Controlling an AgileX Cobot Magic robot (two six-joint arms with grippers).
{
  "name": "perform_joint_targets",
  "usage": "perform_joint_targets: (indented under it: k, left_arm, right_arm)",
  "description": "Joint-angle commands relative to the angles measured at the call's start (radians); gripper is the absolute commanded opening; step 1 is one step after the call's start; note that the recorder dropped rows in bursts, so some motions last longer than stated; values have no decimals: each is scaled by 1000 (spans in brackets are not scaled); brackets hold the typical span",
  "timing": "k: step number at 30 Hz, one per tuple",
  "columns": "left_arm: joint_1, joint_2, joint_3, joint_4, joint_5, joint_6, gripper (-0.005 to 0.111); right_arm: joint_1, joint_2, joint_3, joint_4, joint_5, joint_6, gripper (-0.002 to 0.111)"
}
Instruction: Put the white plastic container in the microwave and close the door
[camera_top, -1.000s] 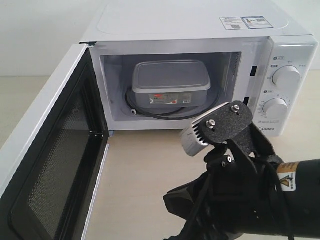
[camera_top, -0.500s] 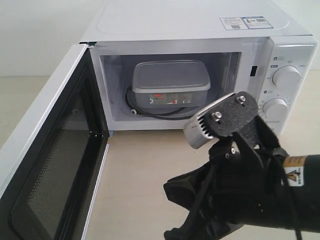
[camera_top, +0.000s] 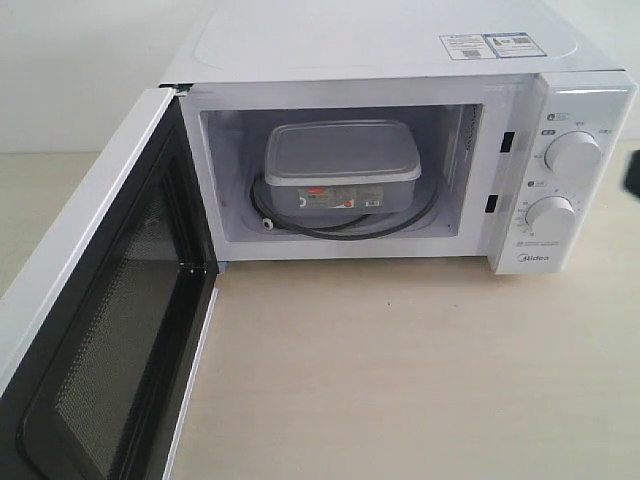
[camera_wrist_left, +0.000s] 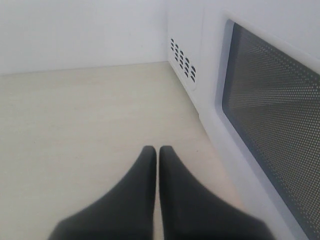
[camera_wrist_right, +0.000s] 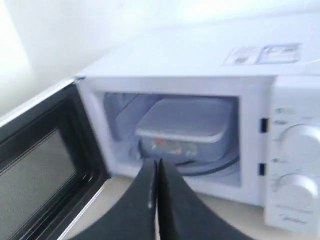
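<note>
My right tool (camera_wrist_right: 156, 165) is clenched, its two dark fingers pressed together with nothing between them. It hangs out in front of the microwave (camera_top: 380, 45), clear of the opening. The white plastic box (camera_top: 342, 165) lies beyond its tips, inside the oven, sitting flat on the glass turntable (camera_top: 405, 226) with its lid on and the red-marked label facing out. Box and tool are well apart. The door (camera_top: 110, 330) stands swung wide open to the left. My left tool (camera_wrist_left: 158, 152) is clenched too and empty, held over the bare desk (camera_top: 400, 370) on the outer side of that open door, near its mesh window; from there the box is hidden.
</note>
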Motion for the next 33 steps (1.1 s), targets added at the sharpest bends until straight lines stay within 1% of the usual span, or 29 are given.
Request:
perform_joint_targets:
  k: [1,5,8,19,22,25,26,28,30,31,32,33]
  left_arm:
    - [2,-2,4,1,0,2,4]
    - [2,-2,4,1,0,2,4]
    - [2,-2,4,1,0,2,4]
    - [2,-2,4,1,0,2,4]
    - [2,-2,4,1,0,2,4]
    - [2,-2,4,1,0,2,4]
    - [2,-2,4,1,0,2,4]
    - [2,-2,4,1,0,2,4]
    - [2,-2,4,1,0,2,4]
    - [2,-2,4,1,0,2,4]
    - [2,-2,4,1,0,2,4]
    - [2,-2,4,1,0,2,4]
  right_arm:
    - [-154,-218,100,-10,-37,0,0]
    - [-249,-349,173,-13,-50,-10,0]
    - [-290,-381,218,-13,-76,-4,0]
    - [-290,-381,365,-9,-108,2,0]
    - [-290,-384,400,-9,-141,2,0]
    - [-290,-408,405,-9,-191,2,0]
    - [-290,-424,405,-22,-181,2,0]
    - [-290,-460,405,-82,-158,16,0]
    - [-290,-464,405,-210,-133,106,0]
    - [-290,-464,405,-299,-121,180,0]
    - [-290,-464,405,-481,-94,352,0]
    - [-290,-464,405,-541,-80,415,0]
